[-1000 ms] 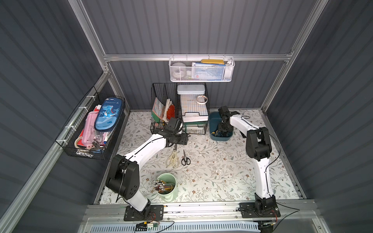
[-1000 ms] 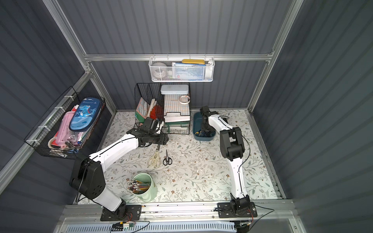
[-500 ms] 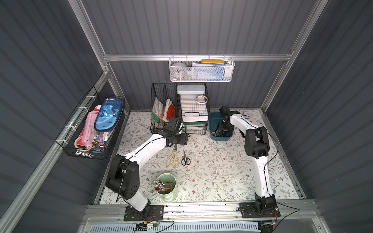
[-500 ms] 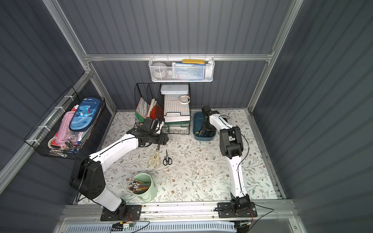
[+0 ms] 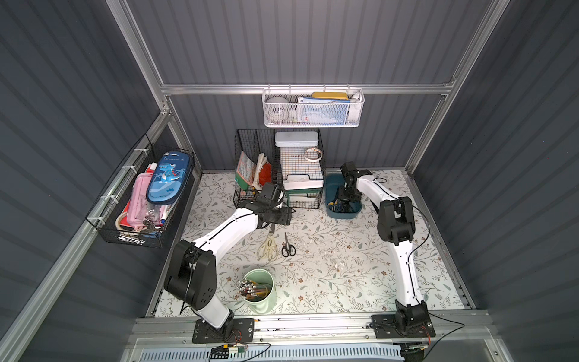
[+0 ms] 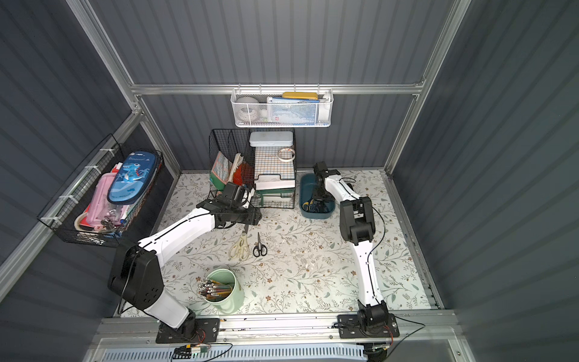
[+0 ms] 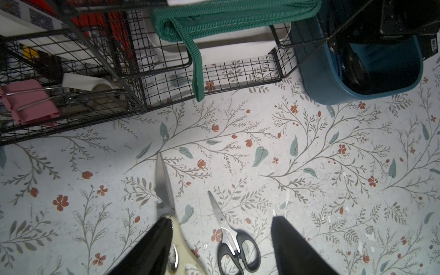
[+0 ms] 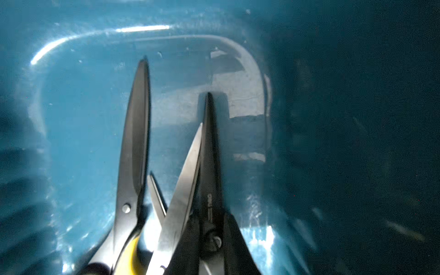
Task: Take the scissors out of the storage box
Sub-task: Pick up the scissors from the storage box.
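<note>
Teal storage box (image 8: 71,123) interior: right tool (image 8: 210,220) narrow, pinching long black scissors (image 8: 210,154); left tool (image 7: 220,219) wide.

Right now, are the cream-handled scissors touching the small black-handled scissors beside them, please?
Apart: the left wrist view shows tabletop between the cream-handled scissors and the small black-handled scissors.

In the glossy dark teal plastic storage box (image 8: 78,100), yellow-and-black-handled scissors (image 8: 135,142) with dark blades lie beside long black scissors (image 8: 210,154), bright steel blades (image 8: 184,185) crossing between them. The right gripper (image 8: 212,217) pinches the black pair at its pivot.
</note>
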`<state>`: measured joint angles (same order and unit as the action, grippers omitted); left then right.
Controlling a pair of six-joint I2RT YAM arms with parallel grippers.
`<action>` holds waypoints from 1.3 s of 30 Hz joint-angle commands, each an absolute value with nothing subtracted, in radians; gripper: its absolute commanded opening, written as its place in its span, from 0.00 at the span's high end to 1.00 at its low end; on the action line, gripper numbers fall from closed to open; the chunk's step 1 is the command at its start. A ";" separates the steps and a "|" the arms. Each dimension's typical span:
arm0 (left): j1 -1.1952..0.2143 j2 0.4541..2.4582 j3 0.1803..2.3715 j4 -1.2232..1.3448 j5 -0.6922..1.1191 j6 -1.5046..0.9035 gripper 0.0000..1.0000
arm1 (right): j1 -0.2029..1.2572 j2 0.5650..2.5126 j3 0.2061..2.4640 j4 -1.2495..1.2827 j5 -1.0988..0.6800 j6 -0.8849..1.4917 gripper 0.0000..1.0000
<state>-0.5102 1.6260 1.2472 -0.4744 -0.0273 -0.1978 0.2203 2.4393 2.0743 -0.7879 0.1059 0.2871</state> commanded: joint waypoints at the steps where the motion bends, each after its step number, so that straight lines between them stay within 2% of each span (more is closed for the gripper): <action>1: -0.511 1.628 1.269 -0.494 -0.013 -0.181 0.29 | 0.221 2.403 2.011 -0.798 0.093 0.291 0.97; 8: -0.586 1.644 1.354 -0.517 -0.027 -0.150 0.30 | 0.222 2.277 2.000 -0.779 0.119 0.264 0.99; 15: -0.628 1.634 1.367 -0.478 0.049 -0.155 0.30 | 0.224 2.214 1.964 -0.776 0.115 0.262 1.00; 25: -0.722 1.685 1.375 -0.285 0.199 -0.318 0.30 | 0.256 2.038 1.774 -0.722 0.069 0.329 1.00; 32: -0.827 1.815 1.444 -0.216 0.200 -0.417 0.30 | 0.293 1.956 1.671 -0.707 0.062 0.363 1.00; 39: -0.840 1.848 1.436 -0.157 0.192 -0.472 0.30 | 0.340 1.907 1.591 -0.686 0.040 0.389 1.00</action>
